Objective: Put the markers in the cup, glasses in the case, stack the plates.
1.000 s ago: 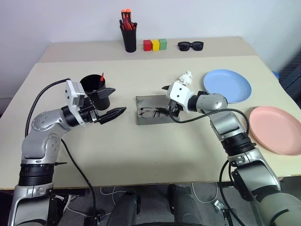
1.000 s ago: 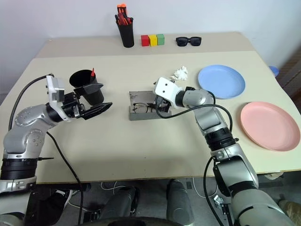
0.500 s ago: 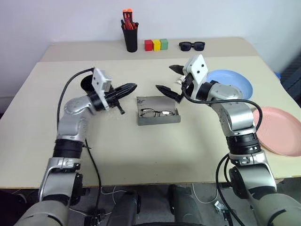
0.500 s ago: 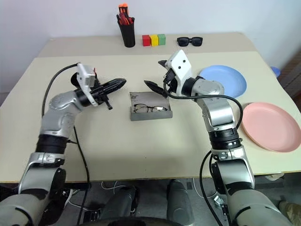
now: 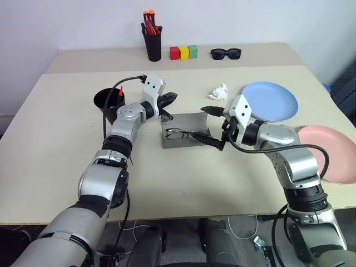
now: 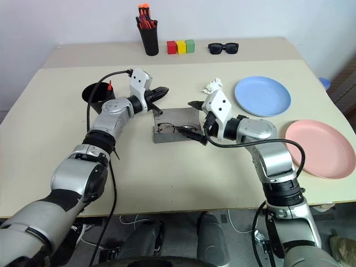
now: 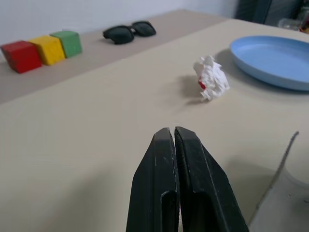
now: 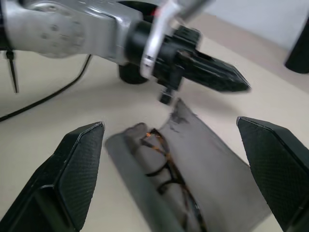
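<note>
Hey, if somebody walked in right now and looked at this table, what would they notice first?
Probably the open grey case at mid-table with the wire-framed glasses lying in it, both arms converging there: the left gripper shut at its back left corner, the right gripper open at its right end. Next, the light blue plate and pink plate lying apart on the right.

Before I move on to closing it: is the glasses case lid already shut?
No, the grey case lies open with its lid tilted up, and the wire-framed glasses are visible inside it.
</note>
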### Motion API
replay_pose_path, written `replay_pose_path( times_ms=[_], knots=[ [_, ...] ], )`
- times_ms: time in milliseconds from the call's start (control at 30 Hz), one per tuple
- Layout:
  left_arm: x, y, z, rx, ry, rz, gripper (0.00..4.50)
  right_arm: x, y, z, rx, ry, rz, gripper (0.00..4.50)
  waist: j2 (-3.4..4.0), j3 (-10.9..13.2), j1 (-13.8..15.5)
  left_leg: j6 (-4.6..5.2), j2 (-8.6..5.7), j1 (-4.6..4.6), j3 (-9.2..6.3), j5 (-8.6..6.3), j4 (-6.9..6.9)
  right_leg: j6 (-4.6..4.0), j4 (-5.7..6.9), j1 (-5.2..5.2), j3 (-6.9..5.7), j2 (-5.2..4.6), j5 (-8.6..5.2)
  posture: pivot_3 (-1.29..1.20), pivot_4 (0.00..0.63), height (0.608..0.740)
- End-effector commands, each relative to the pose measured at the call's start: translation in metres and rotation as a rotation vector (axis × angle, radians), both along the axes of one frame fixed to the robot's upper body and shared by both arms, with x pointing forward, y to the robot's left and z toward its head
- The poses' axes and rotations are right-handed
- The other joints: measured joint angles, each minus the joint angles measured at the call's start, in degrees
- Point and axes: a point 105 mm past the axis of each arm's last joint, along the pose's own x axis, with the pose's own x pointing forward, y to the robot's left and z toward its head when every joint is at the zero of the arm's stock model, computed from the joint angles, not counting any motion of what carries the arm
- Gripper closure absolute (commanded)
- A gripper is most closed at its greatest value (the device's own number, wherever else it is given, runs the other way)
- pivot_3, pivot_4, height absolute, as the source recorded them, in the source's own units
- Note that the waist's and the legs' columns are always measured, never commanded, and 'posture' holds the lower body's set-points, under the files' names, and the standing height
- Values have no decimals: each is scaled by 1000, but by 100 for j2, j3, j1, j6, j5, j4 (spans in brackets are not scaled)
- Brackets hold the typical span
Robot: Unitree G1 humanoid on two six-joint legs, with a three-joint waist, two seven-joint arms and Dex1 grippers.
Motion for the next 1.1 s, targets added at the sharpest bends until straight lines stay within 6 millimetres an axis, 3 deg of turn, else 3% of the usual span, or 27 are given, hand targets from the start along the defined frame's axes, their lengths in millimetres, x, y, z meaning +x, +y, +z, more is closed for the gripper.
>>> replay_pose_path(
  times_ms=[33, 133, 467, 600, 967, 1100],
  knots=[
    [3, -4, 10, 14, -7, -11, 4438, -17, 3, -15, -63, 37, 63, 0, 0, 0, 13, 0, 0, 0, 0, 0, 3, 0, 0, 2, 0, 0, 0, 0, 150, 740],
    [0, -10, 7, 26, 15, -47, 4438, -36, 6, -33, -88, 175, 130, 0, -3, 2, 24, 0, -2, -6, -3, 0, 8, 3, -3, 3, 0, -1, 1, 0, 150, 740],
    [-16, -23, -11, 51, 95, -203, 4438, -14, 15, -48, -45, 243, 1, 0, -3, 1, 18, 0, -2, -4, -3, 0, 9, 8, -10, 5, 0, 0, 6, 0, 150, 740],
    [-22, -26, -16, 67, 110, -250, 4438, -7, 10, -60, -116, 235, -33, 0, -3, 1, 25, 1, -3, -6, -4, 0, 9, 8, -11, 6, 0, -1, 6, 0, 150, 740],
    [-48, -39, -15, 45, 116, -400, 4438, 0, 10, -60, -102, 250, -67, 0, -2, -1, 16, 0, -3, 13, -7, 0, 12, 9, -11, 26, 0, 0, 5, 0, 150, 740],
    [-64, -41, -17, 56, 118, -450, 4438, 0, 3, -46, -39, 257, -74, 0, -2, -2, 25, -1, -3, 13, -10, 1, 14, 8, -9, 26, 0, -1, 6, 0, 150, 740]
  ],
)
